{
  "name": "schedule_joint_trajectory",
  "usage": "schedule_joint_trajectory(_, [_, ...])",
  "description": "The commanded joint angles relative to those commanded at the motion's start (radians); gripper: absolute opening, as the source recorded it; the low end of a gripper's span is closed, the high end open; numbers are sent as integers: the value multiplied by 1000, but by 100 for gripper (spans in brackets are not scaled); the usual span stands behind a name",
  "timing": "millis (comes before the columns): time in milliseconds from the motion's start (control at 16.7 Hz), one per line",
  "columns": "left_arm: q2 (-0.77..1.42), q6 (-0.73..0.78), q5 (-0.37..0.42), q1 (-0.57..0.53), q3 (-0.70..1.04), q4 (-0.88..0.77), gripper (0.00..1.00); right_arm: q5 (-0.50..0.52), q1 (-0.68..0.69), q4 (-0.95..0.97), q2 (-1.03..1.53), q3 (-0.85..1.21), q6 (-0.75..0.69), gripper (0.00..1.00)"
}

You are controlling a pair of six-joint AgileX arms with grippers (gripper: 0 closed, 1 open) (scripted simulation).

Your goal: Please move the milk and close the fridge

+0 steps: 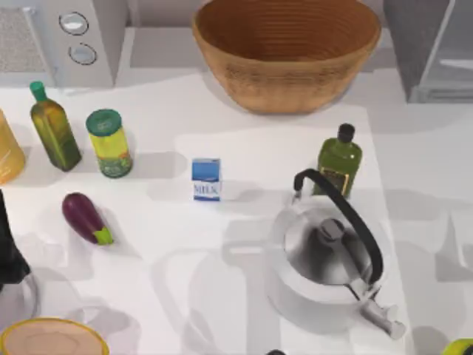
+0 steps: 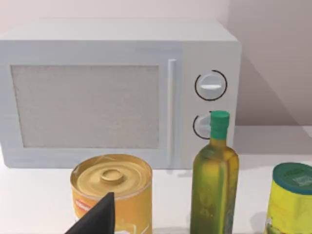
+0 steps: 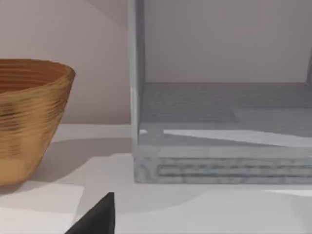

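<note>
The left gripper point(image 2: 100, 217) was near the yellow can point(image 2: 113, 192); I cannot tell its state. The milk point(image 1: 206, 179) stood upright on the table point(image 1: 222, 259), right of the green-lidded jar point(image 1: 109, 143), left of the kettle point(image 1: 329, 255). The fridge point(image 1: 436, 48) stood open, far right of the milk. The right gripper point(image 3: 97, 214) faced it, state also unclear.

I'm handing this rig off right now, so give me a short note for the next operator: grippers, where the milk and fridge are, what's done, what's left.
Grippers: a dark tip of the left gripper shows in the left wrist view, facing the microwave; a tip of the right gripper shows in the right wrist view, facing the fridge. Whether either is open cannot be told.
Milk: upright mid-table, between the green-lidded jar and the kettle, ungrasped.
Fridge: back right corner, open, inside bare.
Done: nothing visible.
Left: move the milk, close the fridge.
</note>
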Motion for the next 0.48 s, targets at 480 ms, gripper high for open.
schedule_joint_trajectory(480, [0, 0, 0, 0, 0, 0, 100, 233, 234, 210, 215, 10, 6, 100])
